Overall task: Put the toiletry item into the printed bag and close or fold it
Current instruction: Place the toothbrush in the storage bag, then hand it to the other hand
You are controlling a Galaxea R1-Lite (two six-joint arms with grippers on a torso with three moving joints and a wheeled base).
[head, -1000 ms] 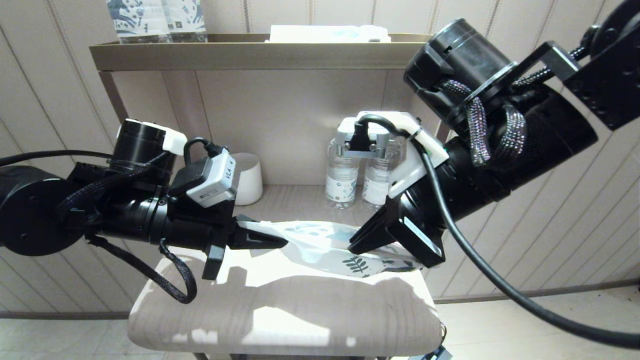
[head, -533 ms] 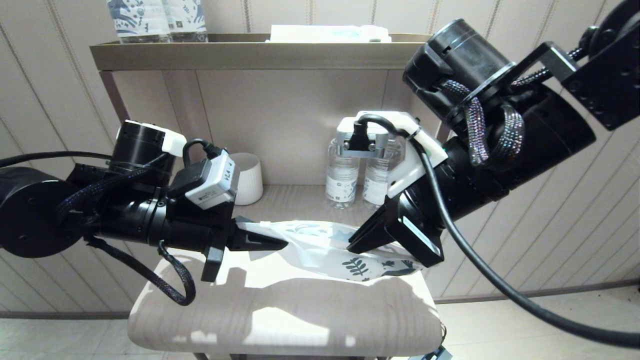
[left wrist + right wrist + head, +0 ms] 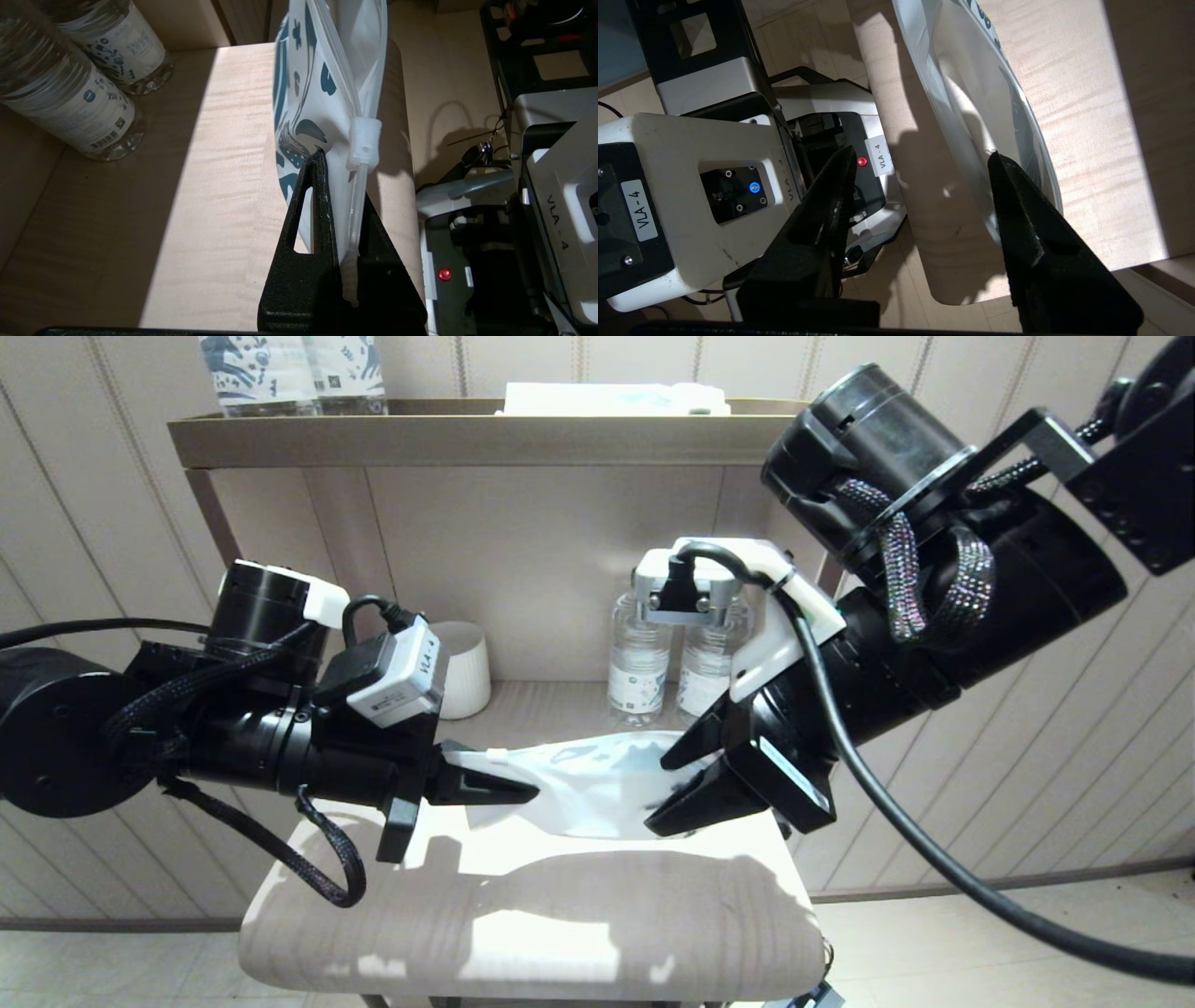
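Observation:
The printed bag [image 3: 579, 784] hangs edge-up over the wood-grain tabletop, white with dark blue leaf print [image 3: 322, 70]. My left gripper [image 3: 523, 791] is shut on its left end, pinching the zip edge just behind the white slider [image 3: 363, 144]; the left gripper [image 3: 343, 186] shows both fingers pressed on the film. My right gripper [image 3: 661, 793] stands open at the bag's right end, one finger at it and one clear in front. In the right wrist view the right gripper [image 3: 920, 154] holds nothing, with the bag [image 3: 971, 93] beside one finger. The toiletry item is hidden.
Two water bottles [image 3: 639, 663] and a white cup [image 3: 464, 667] stand on the low shelf behind the bag. The beige wood-grain tabletop [image 3: 532, 915] lies below it. More bottles [image 3: 289, 373] and a white box [image 3: 616, 399] sit on the top shelf.
My right gripper has opened and let go of the bag's right end. The bag's printed end has swung up and back. The left gripper has kept its hold.

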